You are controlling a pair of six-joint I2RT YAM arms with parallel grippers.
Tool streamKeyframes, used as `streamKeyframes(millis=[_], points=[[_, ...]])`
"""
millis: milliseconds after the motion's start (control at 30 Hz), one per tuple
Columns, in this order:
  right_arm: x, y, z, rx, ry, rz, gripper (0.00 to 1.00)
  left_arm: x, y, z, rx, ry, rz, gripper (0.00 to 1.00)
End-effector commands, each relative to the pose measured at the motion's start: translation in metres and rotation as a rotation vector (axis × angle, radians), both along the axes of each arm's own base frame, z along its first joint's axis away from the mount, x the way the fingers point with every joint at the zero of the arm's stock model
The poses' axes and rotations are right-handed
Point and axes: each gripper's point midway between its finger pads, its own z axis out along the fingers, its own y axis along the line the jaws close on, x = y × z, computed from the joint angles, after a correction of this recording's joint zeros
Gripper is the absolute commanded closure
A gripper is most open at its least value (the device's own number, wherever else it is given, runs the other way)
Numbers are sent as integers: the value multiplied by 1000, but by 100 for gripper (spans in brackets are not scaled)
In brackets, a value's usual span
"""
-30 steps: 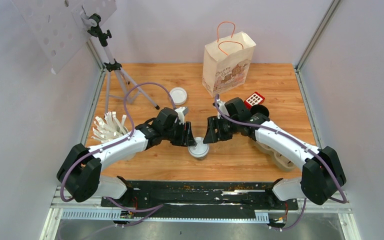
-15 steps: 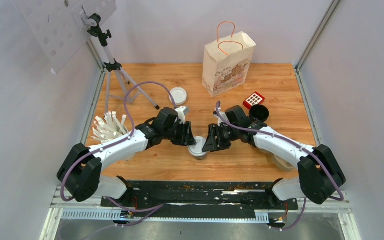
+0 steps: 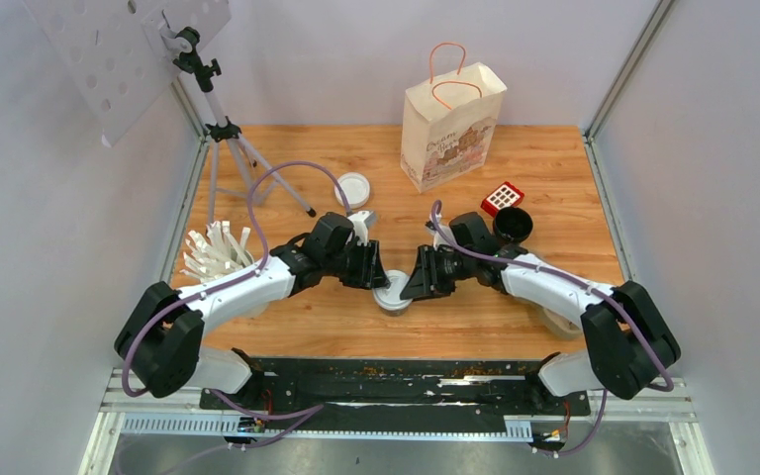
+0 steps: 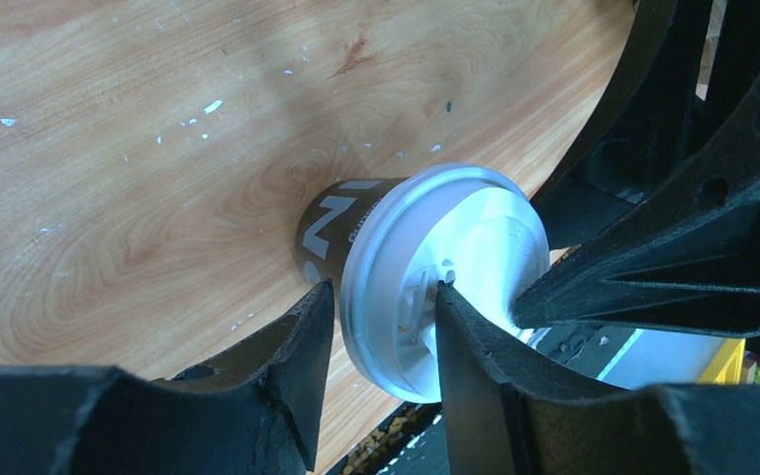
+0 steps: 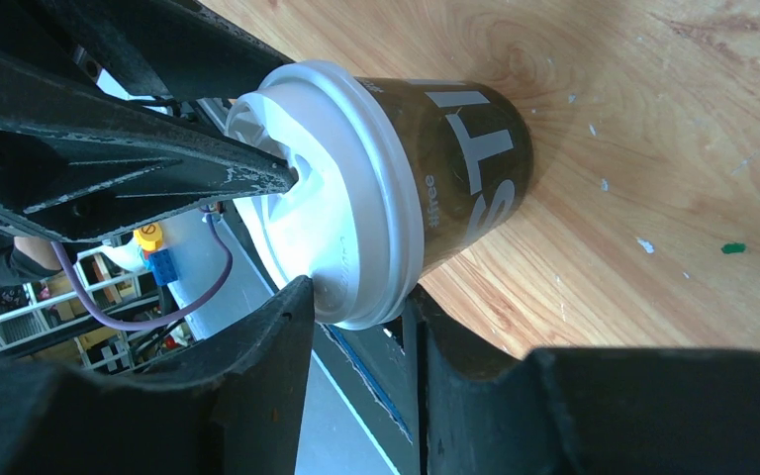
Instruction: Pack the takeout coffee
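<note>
Down at 6 o'clock on the wooden table (image 3: 455, 322), near the arm bases, sits the coffee cup (image 3: 393, 295), dark brown sides with white lettering and a white lid (image 4: 465, 247) on top. The left gripper (image 4: 381, 317) is in from 9 o'clock, narrowed to a pinch on the lid's rim, one finger outside the edge and the other on the lid's top. The right gripper (image 5: 356, 302) comes in from 3 o'clock, also narrow, with the opposite rim between its fingers. Further back, at 2 o'clock, a black bowl (image 3: 513, 224) sits just beside a red box (image 3: 504, 196). A loose lid (image 3: 353, 188) lies at 11 o'clock. At the far edge, 12 o'clock, the paper bag (image 3: 452, 127) stands upright.
</note>
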Motion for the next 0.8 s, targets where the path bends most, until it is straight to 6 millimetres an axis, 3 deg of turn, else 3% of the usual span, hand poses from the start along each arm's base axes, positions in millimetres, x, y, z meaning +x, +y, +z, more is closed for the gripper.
streamKeyframes(millis=[0,433,667,767], points=[[-1,-2,-10,16,-34,7,65,-2,14,-23,107,10,-3,51],[-7,-16,-46,34,-43,42,69,-3,23,-48,180,37,-2,54],[-6,-20,-52,61,-33,29,69,-9,27,-59,191,66,8,55],[4,-17,-42,49,-66,48,68,-12,23,-51,155,77,4,55]])
